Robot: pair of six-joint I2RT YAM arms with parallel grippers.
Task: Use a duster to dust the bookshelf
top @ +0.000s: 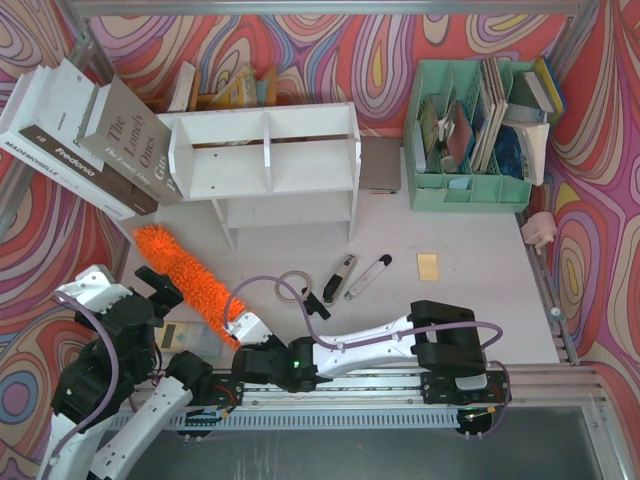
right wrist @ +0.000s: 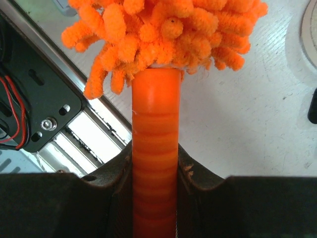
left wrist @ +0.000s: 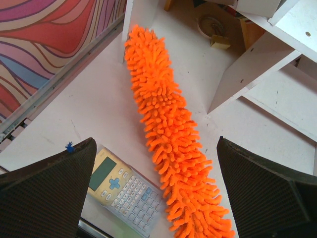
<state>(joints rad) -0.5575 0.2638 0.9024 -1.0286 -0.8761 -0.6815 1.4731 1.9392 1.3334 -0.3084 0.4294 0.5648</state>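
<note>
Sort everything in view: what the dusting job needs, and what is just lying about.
For the job: duster, bookshelf.
Lying about: calculator, large books, mint green organiser, utility knives, yellow note.

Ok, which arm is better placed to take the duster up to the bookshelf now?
Right. The right claw is shut on the duster by its orange handle, so it could probably lift and sweep the bookshelf straight away. The left claw hangs open over the fluffy head, holding nothing.

Mint green organiser [top: 465, 190] at back right — papers inside, large books [top: 125, 140] leaning back left, calculator [left wrist: 126, 192], yellow note [top: 428, 266]
</note>
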